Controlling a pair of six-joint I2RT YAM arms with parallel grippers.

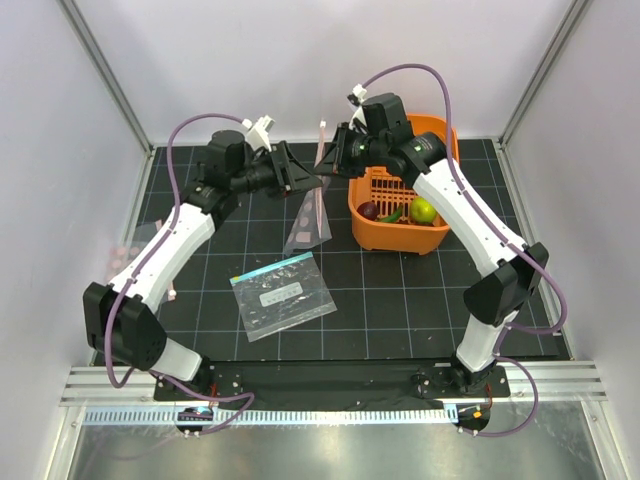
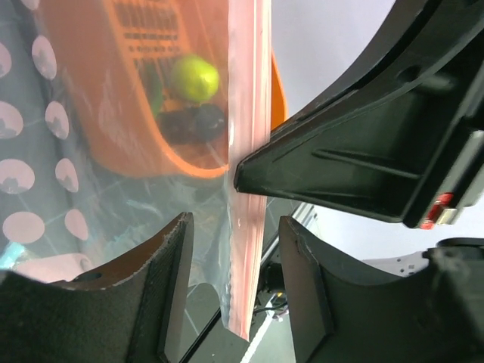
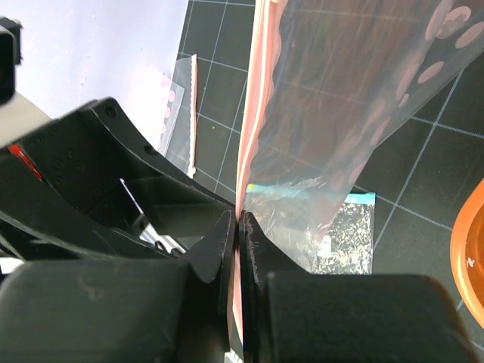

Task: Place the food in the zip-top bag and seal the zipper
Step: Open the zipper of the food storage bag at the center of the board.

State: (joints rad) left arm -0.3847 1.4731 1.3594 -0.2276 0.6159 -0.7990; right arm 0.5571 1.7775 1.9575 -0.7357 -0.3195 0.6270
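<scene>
The zip-top bag point(image 1: 309, 218) hangs above the mat, its pink zipper point(image 1: 322, 140) held upright. My right gripper point(image 1: 336, 157) is shut on that zipper point(image 3: 249, 113), the strip pinched between its pads point(image 3: 237, 219). My left gripper point(image 1: 312, 182) is open, and the pink strip point(image 2: 246, 189) runs between its fingers point(image 2: 175, 265) without touching either. The food lies in the orange basket point(image 1: 385, 233): a dark maroon piece point(image 1: 369, 210), a slim green chili point(image 1: 393, 214) and a green round fruit point(image 1: 423, 211). Through the clear bag the left wrist view shows the green fruit point(image 2: 194, 77) and the maroon piece point(image 2: 193, 121).
A second clear bag with a teal strip and white label point(image 1: 283, 293) lies flat on the mat in front of the hanging bag. Another small bag with pink dots point(image 3: 181, 106) lies at the left near the wall. White walls enclose the mat on three sides.
</scene>
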